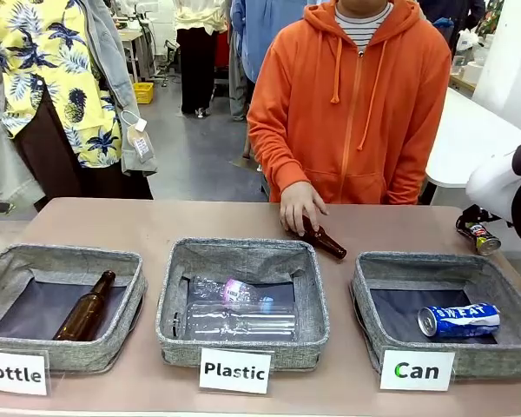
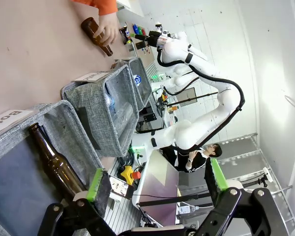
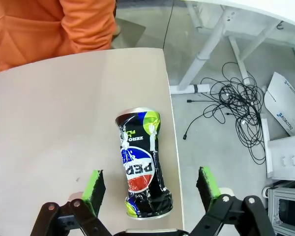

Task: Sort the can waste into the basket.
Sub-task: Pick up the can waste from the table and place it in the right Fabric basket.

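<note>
While one can [image 1: 458, 320] already lies in the "Can" basket [image 1: 391, 276], the dark can [image 3: 140, 163] rests on its side at the table's [image 3: 54, 128] right edge, between the right gripper's [image 3: 150, 189] wide-open, empty jaws. The left gripper [image 2: 157, 189] is open too.

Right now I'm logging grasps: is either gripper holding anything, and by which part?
Nothing is held. The right gripper is open, its fingers either side of the dark can without touching it. The left gripper is open too.

left claw [image 2: 155, 184] open, right claw [image 3: 150, 184] open
</note>
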{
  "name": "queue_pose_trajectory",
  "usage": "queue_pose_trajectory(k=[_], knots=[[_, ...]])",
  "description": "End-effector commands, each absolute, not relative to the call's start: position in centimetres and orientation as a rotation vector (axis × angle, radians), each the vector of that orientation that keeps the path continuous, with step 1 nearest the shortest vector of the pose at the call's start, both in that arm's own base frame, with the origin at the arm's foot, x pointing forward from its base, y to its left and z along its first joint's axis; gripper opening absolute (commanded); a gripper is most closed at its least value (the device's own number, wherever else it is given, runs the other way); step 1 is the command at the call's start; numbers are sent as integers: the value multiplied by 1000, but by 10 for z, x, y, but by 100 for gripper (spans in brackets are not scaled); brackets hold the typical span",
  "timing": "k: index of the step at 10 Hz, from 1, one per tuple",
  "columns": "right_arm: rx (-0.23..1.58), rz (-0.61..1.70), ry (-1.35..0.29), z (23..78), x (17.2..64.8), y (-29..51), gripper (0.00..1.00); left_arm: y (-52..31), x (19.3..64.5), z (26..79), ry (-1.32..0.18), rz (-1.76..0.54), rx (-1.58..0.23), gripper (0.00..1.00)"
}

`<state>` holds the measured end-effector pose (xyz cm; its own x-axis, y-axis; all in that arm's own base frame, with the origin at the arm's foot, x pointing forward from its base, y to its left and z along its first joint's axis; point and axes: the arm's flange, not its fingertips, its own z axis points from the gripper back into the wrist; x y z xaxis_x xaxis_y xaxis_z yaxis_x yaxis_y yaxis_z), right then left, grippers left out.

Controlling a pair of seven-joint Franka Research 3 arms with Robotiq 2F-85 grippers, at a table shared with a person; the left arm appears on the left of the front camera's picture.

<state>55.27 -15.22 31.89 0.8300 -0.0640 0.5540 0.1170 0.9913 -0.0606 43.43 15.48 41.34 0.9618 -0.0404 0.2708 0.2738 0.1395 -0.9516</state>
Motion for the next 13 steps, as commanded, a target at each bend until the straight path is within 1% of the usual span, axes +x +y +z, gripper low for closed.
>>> queue_pose_trajectory(k=[1,2,3,4,5,6,7,13], knots=[[-96,-86,-613,311,559,-159,100,155,432,415,-203,-251,-1405,100],[-99,-86,-612,310,560,-159,100,155,432,415,-203,-251,-1405,100],[-96,-85,-605,309,559,-160,43,155,432,415,-203,-251,-1405,100],[-99,-84,-597,308,560,-160,43,155,432,415,-203,-251,-1405,100],[-95,-78,-594,303,563,-160,0,155,432,415,-203,-251,-1405,100],[-96,-79,-584,298,565,-160,38,155,432,415,-203,-251,-1405,100],[-86,-74,-579,299,562,-158,0,155,432,415,-203,-251,-1405,100],[-89,-60,-553,300,561,-156,0,155,432,415,-203,-251,-1405,100]])
